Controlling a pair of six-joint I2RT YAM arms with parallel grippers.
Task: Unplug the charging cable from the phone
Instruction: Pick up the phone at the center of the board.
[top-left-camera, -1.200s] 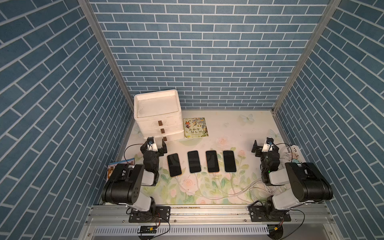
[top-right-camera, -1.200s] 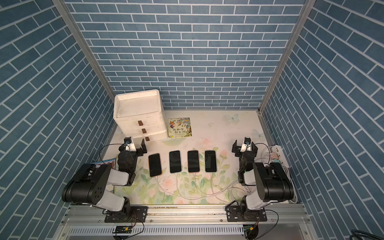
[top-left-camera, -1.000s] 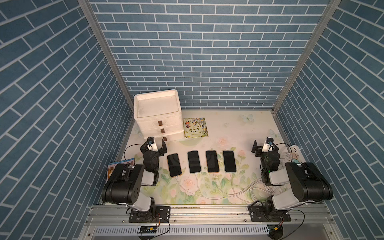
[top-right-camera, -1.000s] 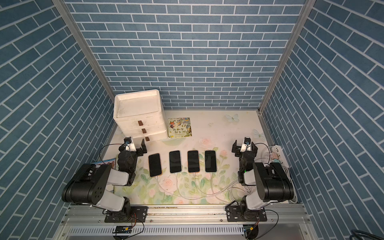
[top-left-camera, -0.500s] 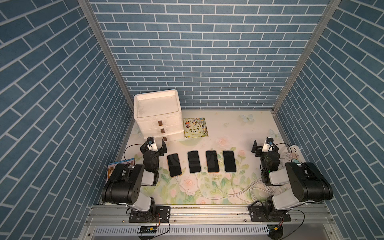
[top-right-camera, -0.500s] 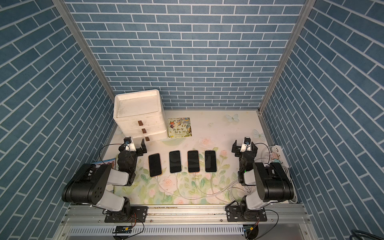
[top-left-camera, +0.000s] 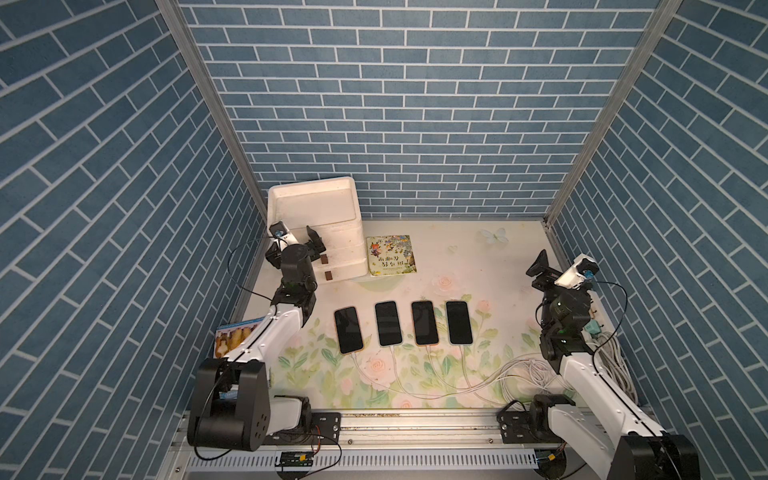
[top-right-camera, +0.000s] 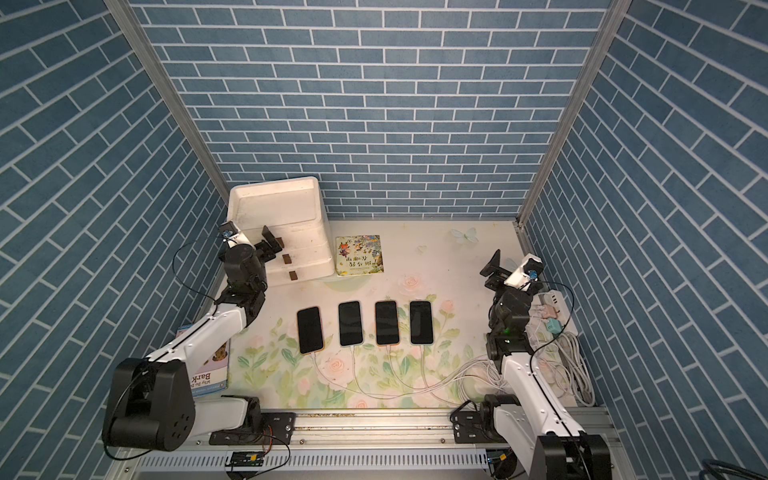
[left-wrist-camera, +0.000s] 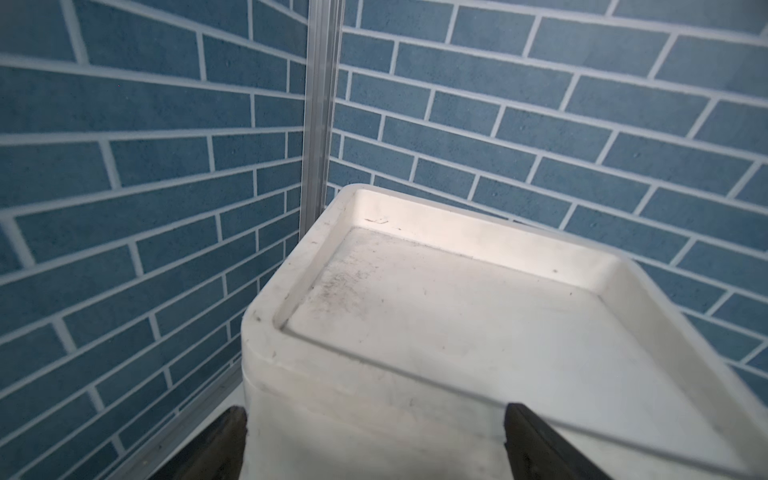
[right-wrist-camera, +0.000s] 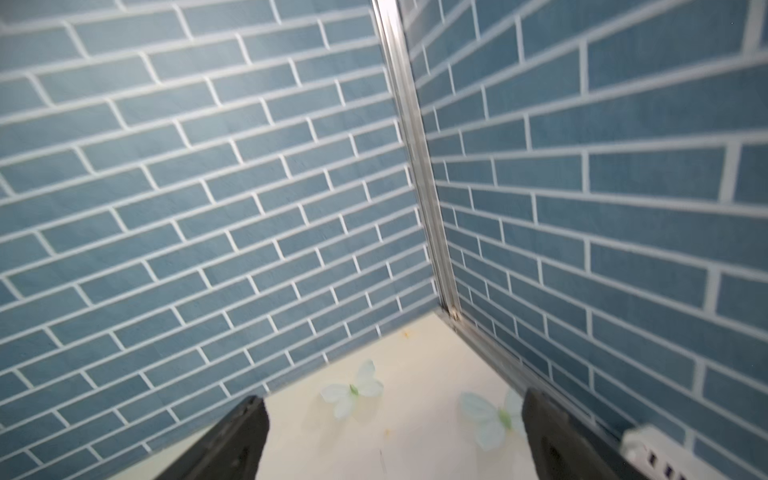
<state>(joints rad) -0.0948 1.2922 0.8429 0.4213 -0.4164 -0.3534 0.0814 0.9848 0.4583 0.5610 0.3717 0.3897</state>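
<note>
"Bark" on book (top-right-camera: 209, 377) cover

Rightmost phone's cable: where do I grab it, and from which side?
Grip the plug end of the cable just off the near short edge of the rightmost phone, coming from above with jaws across it. The phone lies flat and the cable leaves straight toward the robot, so probably pull that way.

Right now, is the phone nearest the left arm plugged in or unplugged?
Plugged in: in both top views a white cable leaves the phone at its near end.
</note>
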